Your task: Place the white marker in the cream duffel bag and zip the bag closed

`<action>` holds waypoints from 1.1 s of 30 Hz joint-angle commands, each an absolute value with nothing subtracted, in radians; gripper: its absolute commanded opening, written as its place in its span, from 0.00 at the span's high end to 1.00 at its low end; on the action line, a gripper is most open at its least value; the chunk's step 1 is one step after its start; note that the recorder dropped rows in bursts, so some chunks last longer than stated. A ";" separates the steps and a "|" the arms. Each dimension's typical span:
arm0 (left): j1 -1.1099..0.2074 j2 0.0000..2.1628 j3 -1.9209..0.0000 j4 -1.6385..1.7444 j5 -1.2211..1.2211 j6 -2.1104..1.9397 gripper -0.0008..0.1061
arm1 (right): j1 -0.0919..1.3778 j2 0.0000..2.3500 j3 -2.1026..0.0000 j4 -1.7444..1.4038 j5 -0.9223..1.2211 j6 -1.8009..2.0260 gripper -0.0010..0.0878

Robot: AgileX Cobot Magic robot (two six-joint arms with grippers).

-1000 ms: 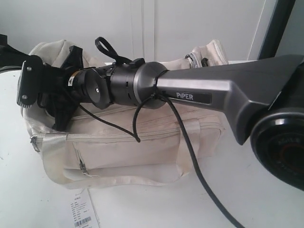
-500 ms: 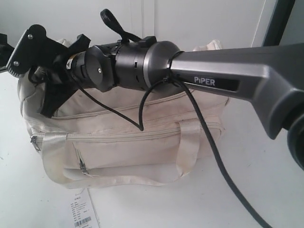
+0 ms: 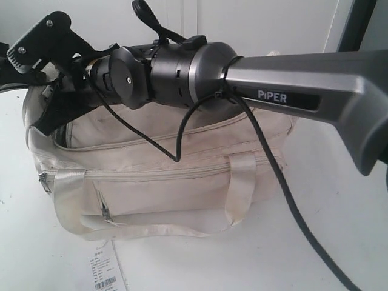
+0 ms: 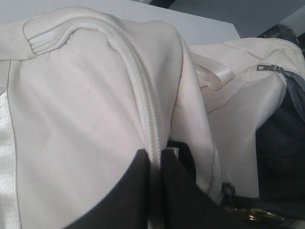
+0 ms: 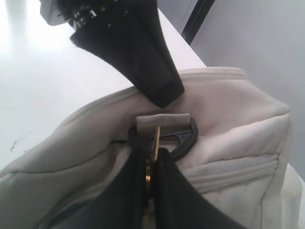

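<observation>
The cream duffel bag (image 3: 182, 182) lies on the white table. My right arm reaches across it to its left end. There my right gripper (image 5: 153, 157) is shut on the gold ring zip pull (image 5: 156, 138), right beside the black end buckle (image 5: 185, 138). My left gripper (image 4: 155, 157) is shut on a cream piped seam (image 4: 143, 90) at the same end of the bag. One of its fingers (image 5: 138, 52) shows in the right wrist view just above the buckle. The white marker is not in view.
A paper tag with a barcode (image 3: 103, 270) lies on the table (image 3: 182, 260) in front of the bag. A black cable (image 3: 285, 188) hangs from my right arm across the bag's right part. The front handle (image 3: 239, 188) droops over the front pocket.
My right arm has risen and swung toward the bag's left end, carrying the zip pull with it. The bag's left end has been drawn upward.
</observation>
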State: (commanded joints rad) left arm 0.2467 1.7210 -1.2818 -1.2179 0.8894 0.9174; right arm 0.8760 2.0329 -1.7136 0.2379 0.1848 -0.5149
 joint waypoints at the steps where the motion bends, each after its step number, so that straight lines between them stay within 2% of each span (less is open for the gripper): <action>1: 0.247 1.721 -1.282 -1.218 0.887 0.917 0.99 | 0.876 2.030 -1.714 0.238 0.196 -0.509 0.99; 13: 0.247 1.721 -1.282 -1.218 0.873 0.914 0.99 | 0.876 2.028 -1.714 0.370 0.284 -0.507 0.99; 33: 0.247 1.721 -1.282 -1.218 0.867 0.914 0.99 | 0.917 2.022 -1.714 0.368 0.337 -0.536 0.99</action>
